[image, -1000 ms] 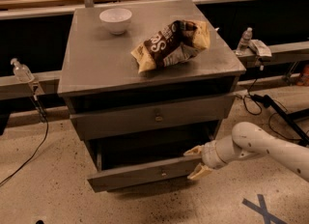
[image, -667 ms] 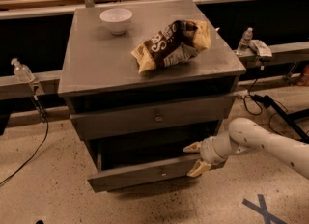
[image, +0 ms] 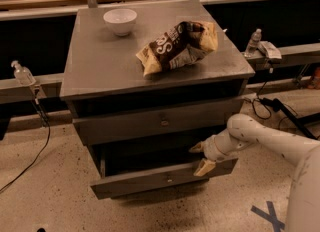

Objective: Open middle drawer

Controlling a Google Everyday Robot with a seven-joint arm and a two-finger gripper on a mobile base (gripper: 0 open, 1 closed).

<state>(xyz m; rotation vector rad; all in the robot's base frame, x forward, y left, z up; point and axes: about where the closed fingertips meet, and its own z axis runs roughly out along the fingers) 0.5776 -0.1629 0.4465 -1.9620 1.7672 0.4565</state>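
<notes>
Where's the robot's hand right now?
The gripper is low and right of centre in the camera view, fingers apart at the right end of the pulled-out drawer, just below the upper drawer front.

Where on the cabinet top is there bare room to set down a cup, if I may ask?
The cabinet top is bare along its left and front, from below the white bowl to the chip bag. The right middle is crowded by the bag. The pincer is low, at the pulled-out drawer.
</notes>
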